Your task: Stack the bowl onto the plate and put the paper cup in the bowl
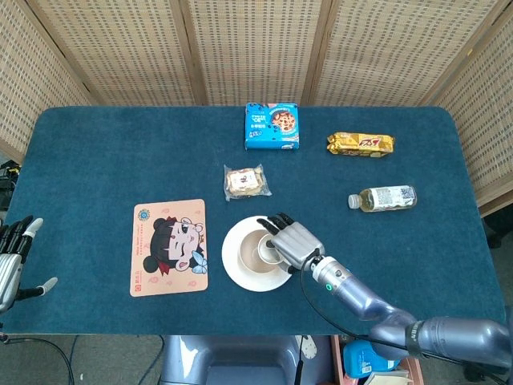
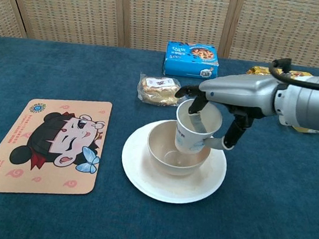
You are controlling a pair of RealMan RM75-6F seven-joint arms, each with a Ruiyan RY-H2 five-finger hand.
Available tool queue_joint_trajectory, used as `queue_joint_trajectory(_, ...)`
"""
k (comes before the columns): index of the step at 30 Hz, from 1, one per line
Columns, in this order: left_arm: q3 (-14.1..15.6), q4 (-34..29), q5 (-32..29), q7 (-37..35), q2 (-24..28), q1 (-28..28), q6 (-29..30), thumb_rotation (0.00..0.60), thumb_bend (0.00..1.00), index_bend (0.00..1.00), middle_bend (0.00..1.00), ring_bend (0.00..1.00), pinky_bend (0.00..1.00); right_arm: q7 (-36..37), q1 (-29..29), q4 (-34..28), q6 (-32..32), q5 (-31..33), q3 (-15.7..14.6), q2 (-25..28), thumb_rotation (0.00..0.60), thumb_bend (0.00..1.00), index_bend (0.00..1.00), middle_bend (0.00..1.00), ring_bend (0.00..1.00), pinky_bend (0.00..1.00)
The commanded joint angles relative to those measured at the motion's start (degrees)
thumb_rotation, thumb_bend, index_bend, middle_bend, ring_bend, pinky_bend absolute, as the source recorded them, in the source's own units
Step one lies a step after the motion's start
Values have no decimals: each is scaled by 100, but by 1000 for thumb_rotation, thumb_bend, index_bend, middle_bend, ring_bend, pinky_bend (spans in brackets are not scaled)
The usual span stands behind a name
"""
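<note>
A beige bowl (image 2: 164,153) (image 1: 247,255) sits on the white plate (image 2: 140,178) (image 1: 232,269) in the middle of the table. My right hand (image 2: 225,104) (image 1: 295,242) holds the white paper cup (image 2: 193,129) (image 1: 266,254) upright, with the cup's base down inside the bowl. Fingers reach into the cup's mouth and the thumb presses its outer wall. My left hand (image 1: 14,261) hangs open off the table's left edge, far from the objects, and shows in the head view only.
A cartoon mat (image 2: 46,143) lies left of the plate. Behind the plate are a wrapped pastry (image 2: 160,90) and a blue cookie box (image 2: 191,59). A gold snack pack (image 1: 361,144) and a lying bottle (image 1: 383,198) sit at the right.
</note>
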Motion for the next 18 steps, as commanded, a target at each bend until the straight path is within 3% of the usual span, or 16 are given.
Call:
queue_joint_trajectory(1,-4,-1,-13,-12,5,-8,-15,600,0,0,0,0,0,-285,230,128,10,390,-29,-220,600,444,630,0,0,0)
queue_joint_trajectory(14,0,0,-25,-59,23,-17,-35,600,0,0,0,0,0,-722,554,170,177,958,-199,-458,600,444,623,0,0,0)
queue_joint_trajectory(16,3,-2,-22,-63,25,-15,-32,600,0,0,0,0,0,-759,576,169,191,1025,-221,-471,600,444,574,0,0,0)
queue_joint_trajectory(18,5,-3,-14,-63,26,-13,-23,600,0,0,0,0,0,-827,625,147,209,1143,-260,-479,600,444,459,0,0,0)
